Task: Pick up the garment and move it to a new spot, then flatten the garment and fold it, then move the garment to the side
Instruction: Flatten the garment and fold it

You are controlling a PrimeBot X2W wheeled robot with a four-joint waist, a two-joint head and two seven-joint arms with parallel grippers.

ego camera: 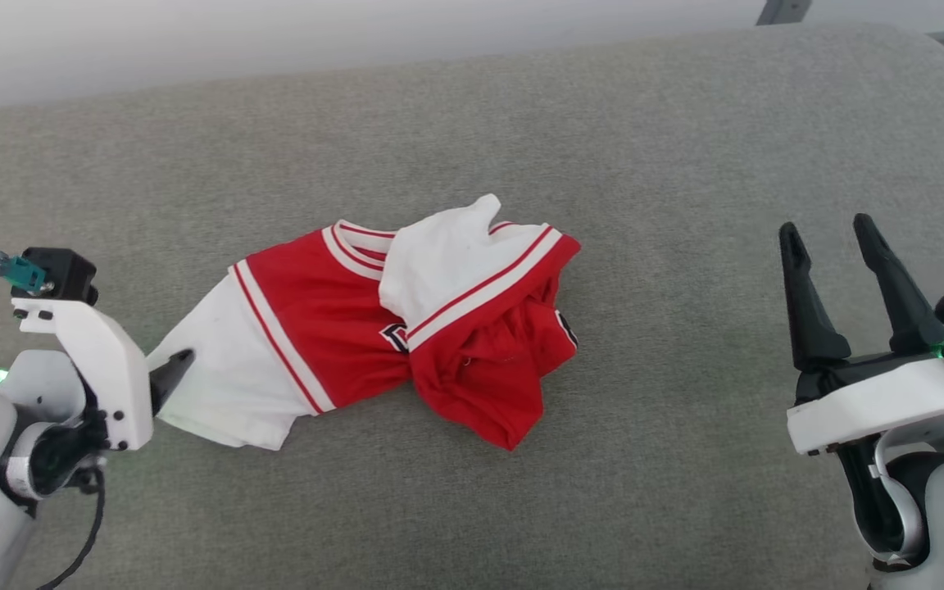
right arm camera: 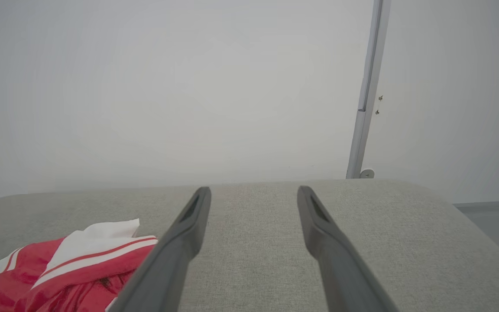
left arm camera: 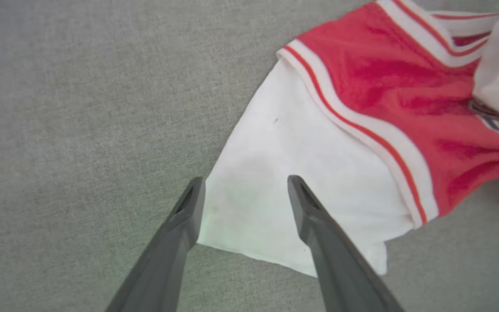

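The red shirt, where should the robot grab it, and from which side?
Probably the white sleeve of the garment, at its free outer edge, coming from the robot's left. That sleeve lies spread flat on the grey cushion, while the other end is bunched up. The open left gripper sits right at that edge.

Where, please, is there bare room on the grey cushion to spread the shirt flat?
The grey fabric cushion is bare between the crumpled red-and-white T-shirt and the right gripper, and behind the shirt. Crowded at the left gripper, open over the white sleeve.
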